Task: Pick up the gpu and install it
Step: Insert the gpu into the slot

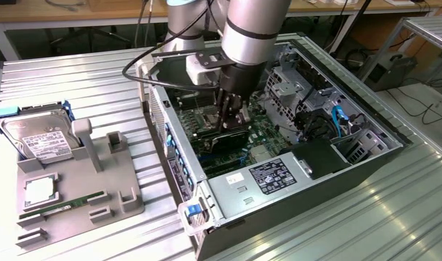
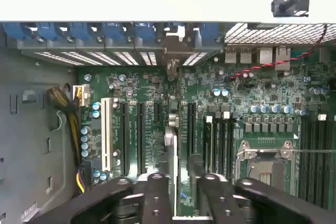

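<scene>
My gripper (image 1: 231,124) reaches down into the open computer case (image 1: 228,187) and is closing on the gpu (image 1: 228,142), a dark card that stands at the green motherboard (image 1: 261,142). In the wrist view the gpu (image 2: 169,141) shows edge-on as a thin strip between the two black fingers (image 2: 157,195). The gripper (image 2: 181,182) has its open fingers around it at the motherboard (image 2: 152,129), beside the long black expansion slots (image 2: 140,140). The card's metal end points toward the case's rear slot openings (image 2: 176,56). Whether the card's edge touches a slot is hidden.
Beside the case, on the exterior view's left, a grey fixture (image 1: 123,196) holds a silver hard drive (image 1: 36,136), a processor chip (image 1: 39,191) and a green memory stick (image 1: 61,206). Inside the case are drive cages (image 1: 293,81), the power supply (image 1: 268,176), the processor socket (image 2: 268,161) and cable bundles (image 2: 65,100).
</scene>
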Robot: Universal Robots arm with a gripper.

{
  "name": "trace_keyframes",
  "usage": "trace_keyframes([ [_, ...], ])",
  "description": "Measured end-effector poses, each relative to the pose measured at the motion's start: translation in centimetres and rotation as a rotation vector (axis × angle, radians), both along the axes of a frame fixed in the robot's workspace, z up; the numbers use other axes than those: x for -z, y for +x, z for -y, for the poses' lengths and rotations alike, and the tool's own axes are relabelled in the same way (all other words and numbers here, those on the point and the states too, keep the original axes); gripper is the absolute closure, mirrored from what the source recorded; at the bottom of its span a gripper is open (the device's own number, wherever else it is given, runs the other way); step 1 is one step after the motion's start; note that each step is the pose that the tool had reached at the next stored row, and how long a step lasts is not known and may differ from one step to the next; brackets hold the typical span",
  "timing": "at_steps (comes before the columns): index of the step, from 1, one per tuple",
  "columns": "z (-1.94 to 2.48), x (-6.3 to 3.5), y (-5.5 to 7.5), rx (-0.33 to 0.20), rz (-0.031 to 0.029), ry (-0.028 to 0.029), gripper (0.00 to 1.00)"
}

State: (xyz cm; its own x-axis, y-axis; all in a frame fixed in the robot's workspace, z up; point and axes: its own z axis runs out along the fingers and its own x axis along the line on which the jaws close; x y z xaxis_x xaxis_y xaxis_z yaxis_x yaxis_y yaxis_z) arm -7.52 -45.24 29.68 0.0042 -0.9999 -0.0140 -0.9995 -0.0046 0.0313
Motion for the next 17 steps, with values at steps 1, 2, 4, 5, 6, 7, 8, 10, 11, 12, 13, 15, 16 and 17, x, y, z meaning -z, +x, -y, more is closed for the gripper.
trace_keyframes([
  [1, -0.45, 0.97, -0.9, 0.0, 0.0044, 0.0, 0.89],
  [2, -0.65, 1.71, -0.9, 0.0, 0.0045, -0.0002, 0.89],
  [4, -0.66, 2.15, -0.9, 0.0, 0.0044, -0.0015, 0.89],
  [5, -0.65, 2.26, -0.9, 0.0, 0.0041, -0.0027, 0.89],
  [6, -0.65, 2.47, -0.9, 0.0, 0.0042, -0.0038, 0.89],
  [7, -0.66, 2.54, -0.9, 0.0, 0.0043, -0.004, 0.89],
  [8, -0.65, 2.55, -0.9, 0.0, 0.0041, -0.0046, 0.89],
  [10, -0.64, 2.59, -0.9, 0.0, 0.0038, -0.0042, 0.89],
  [11, -0.59, 2.6, -0.9, 0.0, 0.0031, -0.004, 0.89],
  [12, -0.51, 2.6, -0.9, 0.0, 0.0019, -0.004, 0.89],
  [13, -0.42, 2.6, -0.9, 0.0, 0.0004, -0.004, 0.89],
  [15, -0.3, 2.6, -0.9, 0.0, -0.0015, -0.004, 0.89],
  [16, -0.3, 2.6, -0.9, 0.0, -0.0017, -0.0042, 0.89],
  [17, -0.3, 2.61, -0.9, 0.0, -0.0018, -0.0043, 0.89],
])
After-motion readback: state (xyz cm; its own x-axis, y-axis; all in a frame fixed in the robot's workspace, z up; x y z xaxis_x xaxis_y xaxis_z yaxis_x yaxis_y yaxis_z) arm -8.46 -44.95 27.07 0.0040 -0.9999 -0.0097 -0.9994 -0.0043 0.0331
